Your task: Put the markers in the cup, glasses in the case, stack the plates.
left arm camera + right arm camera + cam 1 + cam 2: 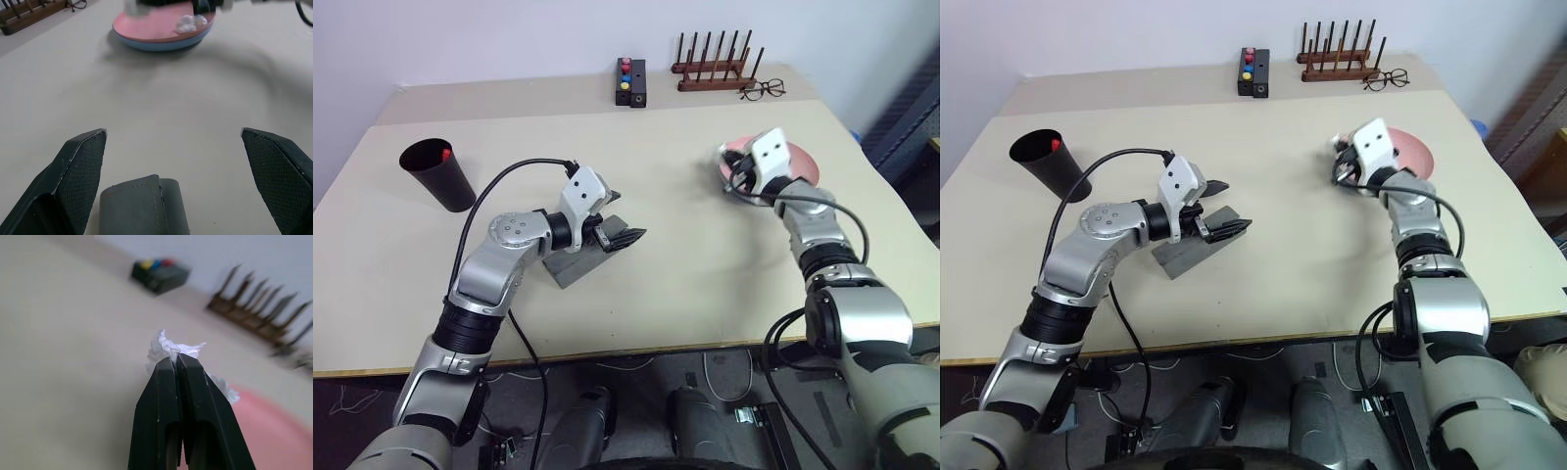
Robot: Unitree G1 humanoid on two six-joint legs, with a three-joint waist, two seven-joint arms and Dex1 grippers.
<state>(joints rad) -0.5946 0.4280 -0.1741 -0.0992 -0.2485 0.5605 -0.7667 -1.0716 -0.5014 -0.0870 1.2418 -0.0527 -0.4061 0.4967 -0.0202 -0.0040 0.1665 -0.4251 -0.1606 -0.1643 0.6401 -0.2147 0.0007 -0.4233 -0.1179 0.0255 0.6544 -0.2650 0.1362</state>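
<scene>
The black cup (pixel 438 174) stands upright at the far left, and a marker's red cap (pixel 444 154) shows inside it. Low over the closed grey case (pixel 570 264) hangs my left gripper (pixel 625 217), its fingers (pixel 80 166) spread open on either side of the case's end (pixel 142 208). At the right, the pink plate (pixel 156 27) rests on the light blue plate (pixel 161 45). Raised above their near-left rim, my right gripper (pixel 177 360) is shut on a crumpled white paper wad (pixel 173 348). The glasses are in view.
A black box with coloured buttons (pixel 630 81) and a wooden peg rack (pixel 715 69) stand at the table's back edge. Thin wire-rimmed spectacles (pixel 762 91) lie beside the rack. Bare tabletop stretches between the case and the plates.
</scene>
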